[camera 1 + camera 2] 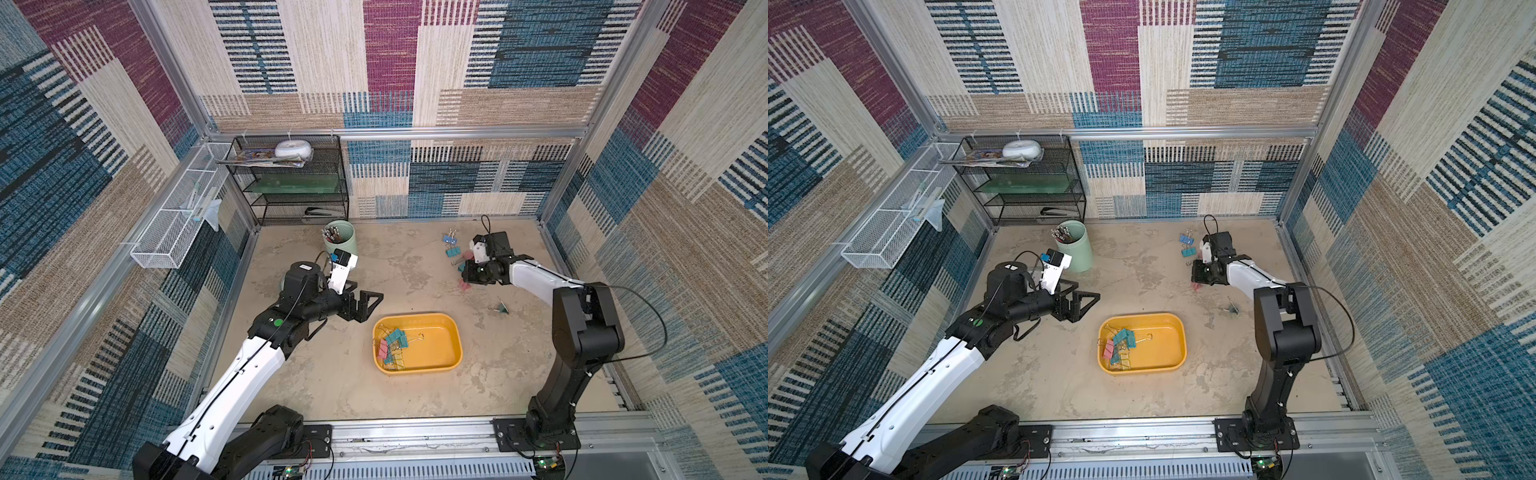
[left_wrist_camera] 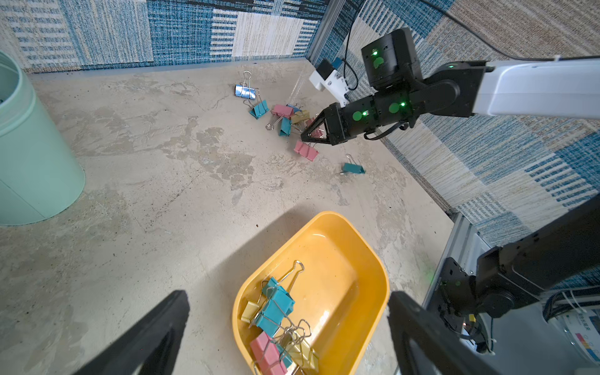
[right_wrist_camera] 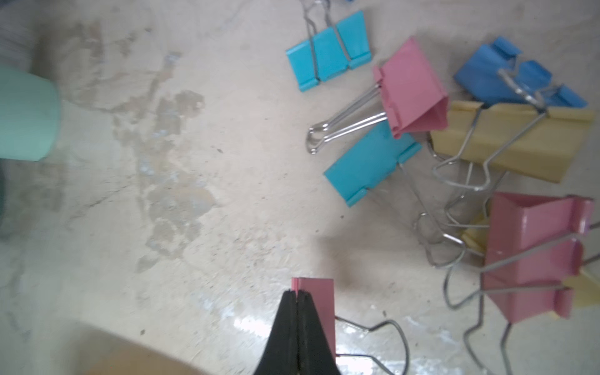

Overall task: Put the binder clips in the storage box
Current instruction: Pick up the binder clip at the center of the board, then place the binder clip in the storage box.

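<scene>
Since binder clips [image 2: 285, 118] remain beyond the storage box [image 1: 415, 317], the right gripper [image 3: 297, 298] clenches at a pink binder clip [image 3: 321, 302] (hold unclear); the left gripper [image 1: 368, 307] is released.

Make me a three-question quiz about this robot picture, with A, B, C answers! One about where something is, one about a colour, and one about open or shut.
1. Where do the loose clips lie?
A) by the right gripper
B) in a drawer
C) on a chair

2. What colour is the storage box?
A) white
B) yellow
C) black

3. How is the left gripper?
A) shut
B) gripping a clip
C) wide open

Answers:
1 A, the pile sits right at its fingertips.
2 B, its walls and floor are yellow-orange.
3 C, its fingers stand far apart, holding nothing.
</scene>
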`<control>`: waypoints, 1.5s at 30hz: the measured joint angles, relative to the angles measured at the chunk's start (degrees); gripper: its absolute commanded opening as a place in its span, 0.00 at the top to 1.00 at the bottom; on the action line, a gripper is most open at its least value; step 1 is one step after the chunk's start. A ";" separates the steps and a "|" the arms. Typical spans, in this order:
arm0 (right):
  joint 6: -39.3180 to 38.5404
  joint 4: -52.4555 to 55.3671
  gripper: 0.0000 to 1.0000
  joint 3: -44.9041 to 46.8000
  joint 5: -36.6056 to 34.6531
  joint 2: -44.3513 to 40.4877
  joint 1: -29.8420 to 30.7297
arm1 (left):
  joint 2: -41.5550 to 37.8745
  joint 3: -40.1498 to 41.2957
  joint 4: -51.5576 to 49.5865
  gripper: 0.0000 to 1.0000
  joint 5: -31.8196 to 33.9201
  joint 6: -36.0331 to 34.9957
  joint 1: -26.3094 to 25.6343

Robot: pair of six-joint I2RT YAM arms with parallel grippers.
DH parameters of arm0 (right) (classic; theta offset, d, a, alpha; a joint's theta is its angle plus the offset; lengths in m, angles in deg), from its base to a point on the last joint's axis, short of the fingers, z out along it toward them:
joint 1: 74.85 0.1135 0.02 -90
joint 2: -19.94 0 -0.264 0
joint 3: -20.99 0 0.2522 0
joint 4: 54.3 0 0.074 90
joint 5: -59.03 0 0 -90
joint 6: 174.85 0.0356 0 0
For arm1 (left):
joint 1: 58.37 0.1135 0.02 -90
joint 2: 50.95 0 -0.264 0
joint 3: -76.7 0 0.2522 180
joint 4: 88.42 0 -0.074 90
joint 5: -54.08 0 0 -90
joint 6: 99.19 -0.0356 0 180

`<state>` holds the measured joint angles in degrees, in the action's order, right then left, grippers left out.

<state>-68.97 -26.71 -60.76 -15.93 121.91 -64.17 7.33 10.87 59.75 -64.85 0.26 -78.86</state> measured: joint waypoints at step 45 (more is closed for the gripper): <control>40.59 -36.37 0.73 37.13 -8.87 -15.65 44.17 | 0.24 0.00 0.00 0.00 -0.85 0.20 0.00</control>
<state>-28.38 -63.08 -23.62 -24.80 106.26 -20.00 7.57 10.87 59.75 -65.70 0.46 -78.86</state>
